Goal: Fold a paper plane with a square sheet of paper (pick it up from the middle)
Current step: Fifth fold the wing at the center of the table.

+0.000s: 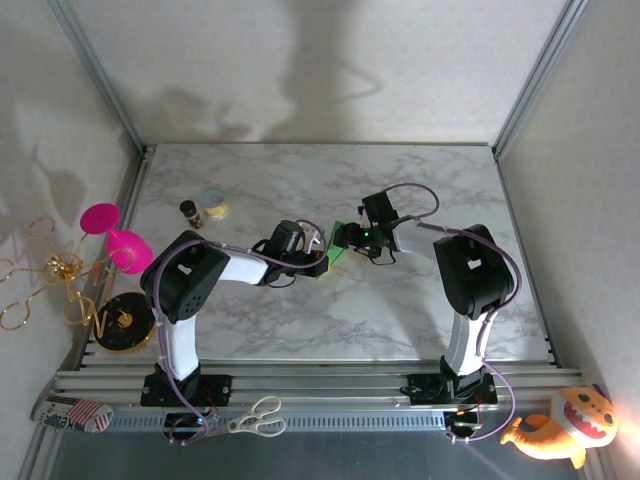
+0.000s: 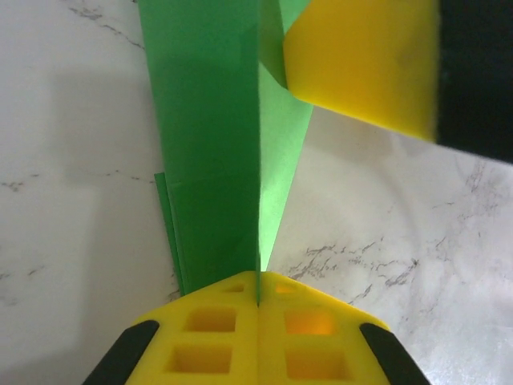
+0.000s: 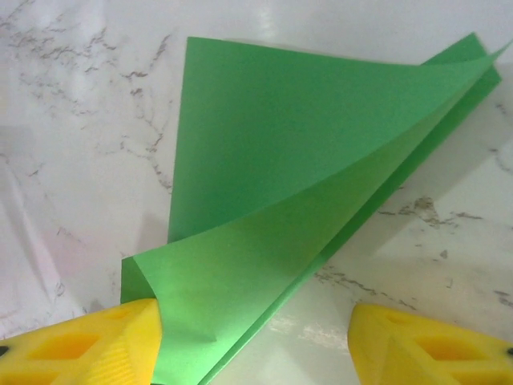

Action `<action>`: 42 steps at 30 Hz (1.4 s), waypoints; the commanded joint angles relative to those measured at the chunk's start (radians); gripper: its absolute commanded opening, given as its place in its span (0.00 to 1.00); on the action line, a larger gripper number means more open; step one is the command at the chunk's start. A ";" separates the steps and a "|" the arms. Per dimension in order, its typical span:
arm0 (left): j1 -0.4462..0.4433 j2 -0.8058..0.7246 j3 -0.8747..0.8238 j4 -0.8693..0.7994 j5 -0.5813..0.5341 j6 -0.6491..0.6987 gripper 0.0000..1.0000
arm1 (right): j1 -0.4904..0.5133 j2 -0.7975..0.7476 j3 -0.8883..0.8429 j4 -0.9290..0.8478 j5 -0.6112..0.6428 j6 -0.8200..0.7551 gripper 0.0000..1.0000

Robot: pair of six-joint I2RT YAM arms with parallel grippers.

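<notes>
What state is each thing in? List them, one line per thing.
green paper sheet: folded into layers, top flap lifted.
left gripper: fingers shut on the sheet's edge.
right gripper: fingers open, sheet between them.

- My left gripper [image 2: 258,290] was clamped on the folded green paper [image 2: 208,144]. A yellow finger [image 2: 361,64] of the right gripper [image 3: 256,357] sat just beside the sheet, closing off that side.
- The right gripper's fingers stood apart, but I saw the paper filling most of the gap.
- A small dark bottle [image 1: 188,210] and a pale round object [image 1: 213,203] stood far left on the marble table [image 1: 420,180], well apart from both grippers.
- I had bare marble beyond the grippers and in front of the arms to pass through.
</notes>
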 commanded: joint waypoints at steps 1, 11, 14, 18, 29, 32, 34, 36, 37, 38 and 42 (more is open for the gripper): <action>0.014 0.075 -0.006 -0.099 -0.029 -0.033 0.02 | 0.004 0.015 -0.046 0.025 -0.008 -0.048 0.67; 0.025 0.097 0.000 -0.117 -0.013 -0.062 0.01 | -0.021 -0.031 -0.112 0.058 -0.032 -0.092 0.66; 0.025 0.102 0.001 -0.119 -0.014 -0.062 0.01 | -0.028 -0.036 -0.121 0.068 -0.037 -0.101 0.62; 0.026 0.103 0.003 -0.123 -0.013 -0.062 0.01 | -0.030 -0.014 -0.109 0.056 -0.030 -0.105 0.54; 0.027 0.105 0.001 -0.122 -0.006 -0.059 0.05 | 0.012 0.095 -0.009 -0.086 0.158 -0.090 0.49; 0.025 0.104 0.001 -0.119 -0.001 -0.061 0.08 | 0.030 0.126 0.017 -0.115 0.193 -0.086 0.50; 0.025 0.104 0.002 -0.117 0.006 -0.064 0.11 | 0.040 0.139 0.025 -0.123 0.204 -0.084 0.51; 0.026 0.103 0.003 -0.115 0.011 -0.066 0.14 | 0.045 0.150 0.029 -0.128 0.207 -0.082 0.52; 0.026 0.103 0.003 -0.115 0.013 -0.067 0.14 | 0.046 0.152 0.030 -0.129 0.209 -0.081 0.52; 0.026 0.104 0.004 -0.115 0.014 -0.068 0.15 | 0.049 0.157 0.030 -0.129 0.210 -0.080 0.53; 0.026 0.107 0.004 -0.115 0.014 -0.073 0.14 | 0.052 0.167 0.033 -0.143 0.226 -0.078 0.53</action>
